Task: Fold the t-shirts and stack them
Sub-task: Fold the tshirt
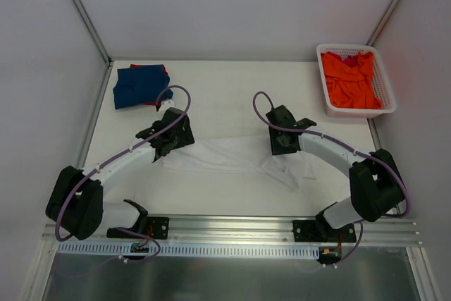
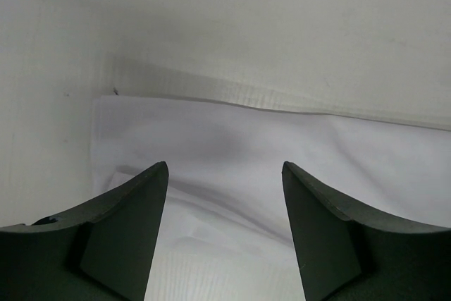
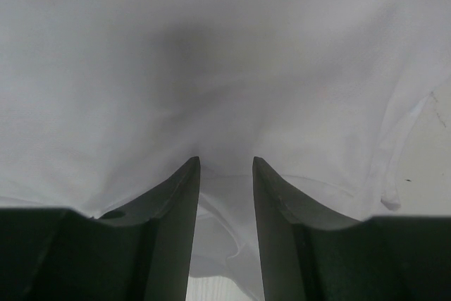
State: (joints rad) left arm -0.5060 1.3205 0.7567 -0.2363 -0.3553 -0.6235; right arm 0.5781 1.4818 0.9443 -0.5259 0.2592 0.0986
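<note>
White t-shirt lies spread across the near middle of the counter, partly folded. Left hand sits over its left edge, jaws wide, gripping nothing. Right hand is at its right part, jaws narrow, nothing pinched between them. Farther back, a dark blue t-shirt lies on a red t-shirt at far left; an orange t-shirt fills the basket at far right.

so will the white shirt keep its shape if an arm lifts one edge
Probably not. The white t-shirt lies creased and rumpled on the table, so it would likely droop. It looks thin, so probably light and apt to drag and bunch when pushed.
</note>
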